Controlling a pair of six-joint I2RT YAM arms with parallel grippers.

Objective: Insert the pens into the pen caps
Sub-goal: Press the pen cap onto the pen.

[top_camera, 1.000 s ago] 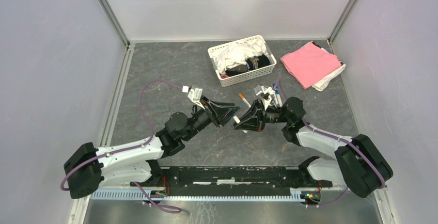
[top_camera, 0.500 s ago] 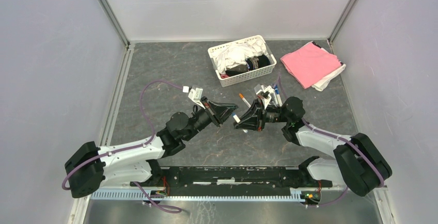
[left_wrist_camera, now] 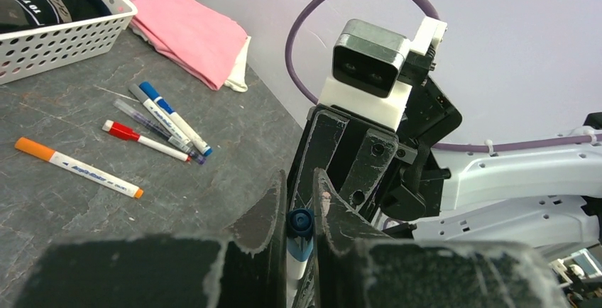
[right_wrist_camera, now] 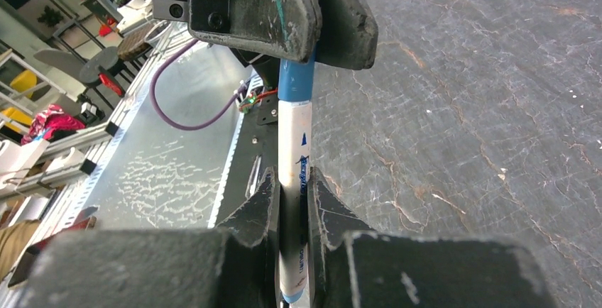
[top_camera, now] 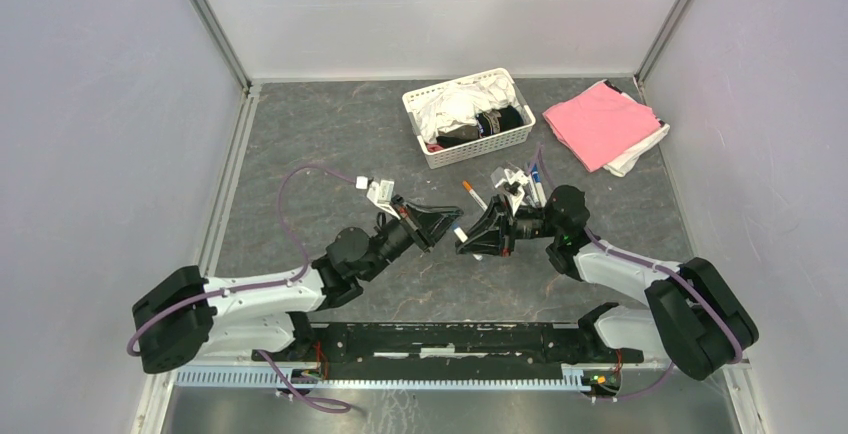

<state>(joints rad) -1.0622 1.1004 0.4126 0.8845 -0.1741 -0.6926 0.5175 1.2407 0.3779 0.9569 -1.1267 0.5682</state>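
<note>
while it hovers mid-frame above the grey surface [top_camera: 300, 134], my right claw [right_wrist_camera: 291, 187] is clenched on a white pen [right_wrist_camera: 294, 145]; its long axis runs straight up the right wrist view into my left claw [left_wrist_camera: 299, 187], clenched on the blue cap [right_wrist_camera: 295, 81] at its tip.

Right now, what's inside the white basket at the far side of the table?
The white basket holds crumpled white cloth and a dark garment with white print. Anything underneath them is covered, so I cannot tell what else is there.
</note>
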